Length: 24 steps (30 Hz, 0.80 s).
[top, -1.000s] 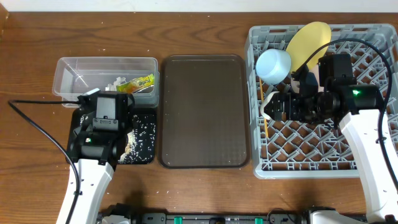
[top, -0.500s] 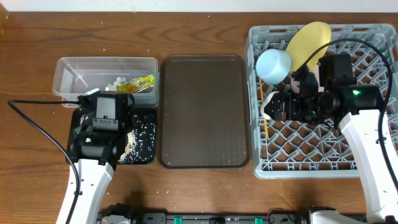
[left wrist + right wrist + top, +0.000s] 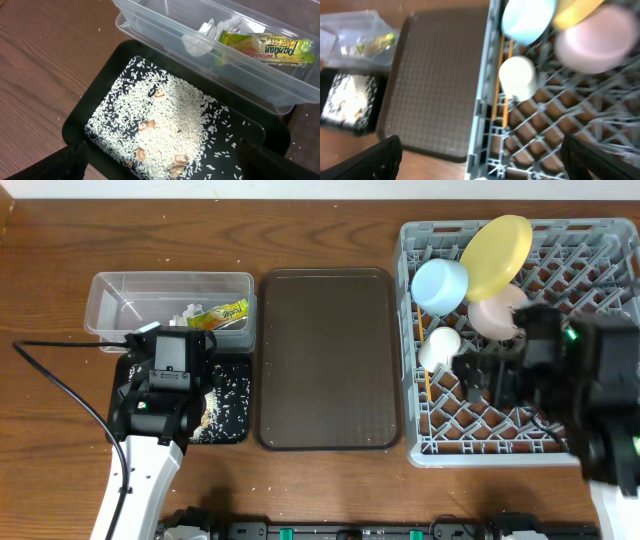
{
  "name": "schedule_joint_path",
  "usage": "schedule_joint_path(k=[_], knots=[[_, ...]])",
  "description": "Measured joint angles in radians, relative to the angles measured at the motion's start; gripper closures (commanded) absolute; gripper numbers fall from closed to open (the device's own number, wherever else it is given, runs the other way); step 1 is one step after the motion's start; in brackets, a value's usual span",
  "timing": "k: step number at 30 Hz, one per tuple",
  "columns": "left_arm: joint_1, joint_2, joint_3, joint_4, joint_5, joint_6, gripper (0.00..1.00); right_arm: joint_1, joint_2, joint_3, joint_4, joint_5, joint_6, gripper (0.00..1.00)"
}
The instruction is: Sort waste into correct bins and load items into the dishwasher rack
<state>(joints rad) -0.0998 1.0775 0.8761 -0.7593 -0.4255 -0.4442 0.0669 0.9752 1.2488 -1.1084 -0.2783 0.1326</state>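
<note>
1. Rice grains (image 3: 165, 120): spread loose over the floor of the black tray (image 3: 76, 122), with a few brown scraps among them. Light and quick to scatter, so no pinching them. Judgement: move them by the tray, held at its rim and kept level.
2. Left gripper (image 3: 167, 167): hangs over that tray, fingers wide apart, nothing held.
3. Clear tub (image 3: 280, 100): just beyond, right against the tray's far edge. Inside lie the snack wrapper (image 3: 265, 45) and the crumpled tissue (image 3: 205, 37). Both look featherweight and soft. The wrapper film looks slick, so pinch it at a sealed end. The tissue takes a pinch anywhere.
4. Right gripper (image 3: 487, 162): over the near left part of the dishwasher rack (image 3: 590, 270). It is blurred from overhead, but the wrist view shows the fingers spread wide and empty.
5. Chopsticks (image 3: 504, 114): along the rack's left wall, down among the pegs. Thin, stiff and light, likely to roll or slip through the lattice. Take both together across the middle.
6. White cup (image 3: 517, 75): just beside them, attitude hard to tell. Small and hard, so grip over the rim.
7. Farther back: light blue bowl (image 3: 441, 285) and pink bowl (image 3: 495, 310) propped among the pegs, with the yellow plate (image 3: 496, 255) leaning behind them. All look rigid, glossy and probably slippery. The rim is the hold.
</note>
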Motion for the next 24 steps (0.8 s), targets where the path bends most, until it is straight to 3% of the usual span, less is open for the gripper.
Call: schedule_joint_path(k=[6, 14, 24], knots=[[0.000, 0.000, 0.000, 0.000, 0.000, 0.000, 0.04, 0.000, -0.177, -0.062, 0.091, 0.060, 0.000, 0.01], [0.000, 0.000, 0.000, 0.001, 0.000, 0.000, 0.04, 0.010, -0.489, -0.435, 0.375, 0.084, 0.001, 0.01], [0.000, 0.000, 0.000, 0.000, 0.000, 0.000, 0.04, 0.076, -0.875, -1.063, 1.080, 0.090, 0.006, 0.01]])
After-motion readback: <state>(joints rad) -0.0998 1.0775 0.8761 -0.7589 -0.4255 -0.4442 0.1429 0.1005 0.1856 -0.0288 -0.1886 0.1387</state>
